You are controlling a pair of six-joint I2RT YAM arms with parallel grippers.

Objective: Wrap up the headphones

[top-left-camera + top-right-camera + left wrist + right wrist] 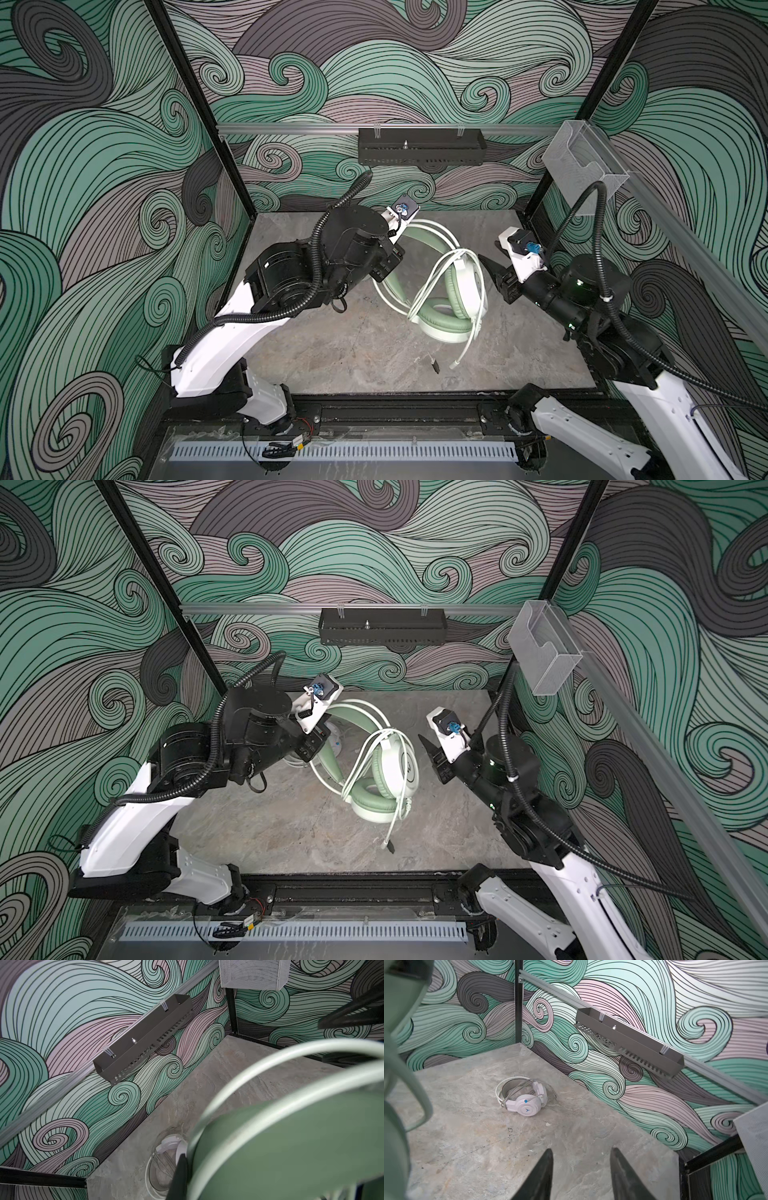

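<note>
The white headphones (527,1103) lie on the table (332,353) under the left arm (291,274). The left claw (180,1172) is closed on the headband of the mint headphones (449,299) in the middle. The right claw (580,1150) beside them is open and empty.

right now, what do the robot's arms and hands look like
Both the left arm and right arm have white shells with black joint housings and black ribbed cable hoses looped alongside. Each wrist carries a white camera mount with a blue connector. The right hand has two black pointed fingers.
</note>
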